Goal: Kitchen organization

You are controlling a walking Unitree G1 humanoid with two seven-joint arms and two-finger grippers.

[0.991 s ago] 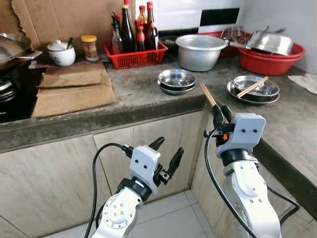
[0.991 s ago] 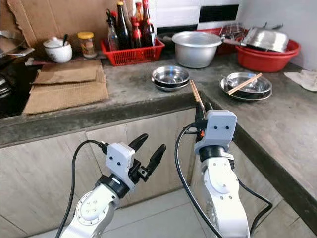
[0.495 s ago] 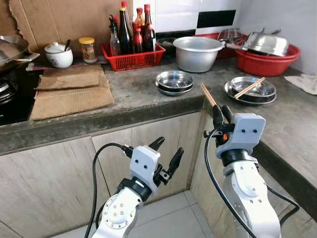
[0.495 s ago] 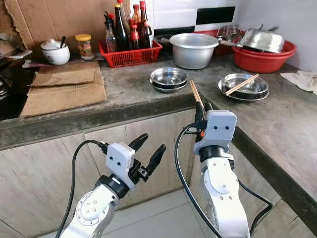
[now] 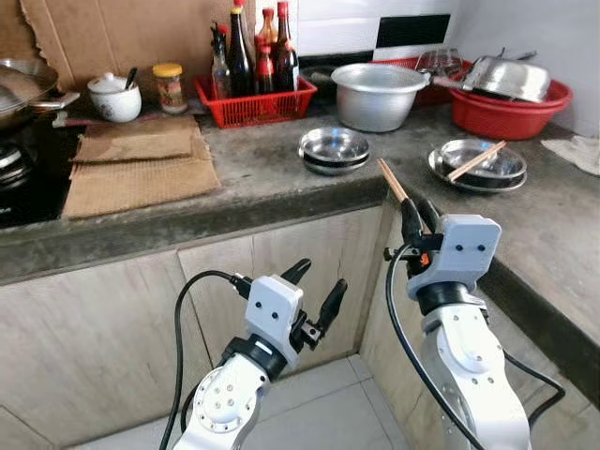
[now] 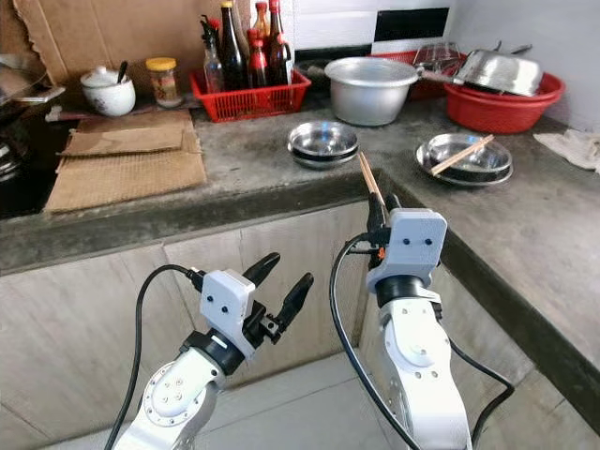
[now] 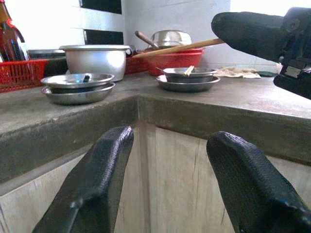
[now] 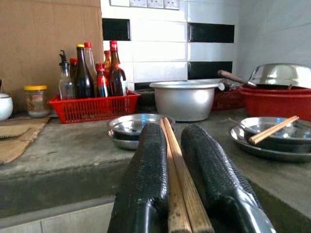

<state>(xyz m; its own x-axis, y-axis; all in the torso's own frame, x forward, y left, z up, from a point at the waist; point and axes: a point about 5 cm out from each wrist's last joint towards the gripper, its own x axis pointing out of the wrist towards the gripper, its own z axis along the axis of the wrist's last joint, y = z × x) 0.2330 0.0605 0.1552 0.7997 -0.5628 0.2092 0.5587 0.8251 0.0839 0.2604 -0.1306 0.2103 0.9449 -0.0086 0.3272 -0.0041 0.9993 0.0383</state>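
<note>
1. The grey stone surface [image 5: 262, 169] turns a corner above pale wood cabinet doors [image 5: 112, 328]; the wall behind is tiled white and black.
2. Cardboard sheets [image 5: 131, 173] lie on it near a red basket of bottles [image 5: 253, 98], whose labels are too small to read.
3. A metal pot [image 5: 380, 94] stands behind stacked steel bowls [image 5: 333, 150].
4. The right tool [image 5: 414, 214] pinches a pair of chopsticks [image 5: 393, 180] in front of the surface edge.
5. The left tool [image 5: 314, 291], fingers spread, is low before the cabinets.

right end effector [image 6: 380, 208] gripping chopsticks [image 6: 369, 181], grey countertop [image 6: 253, 164]
</note>
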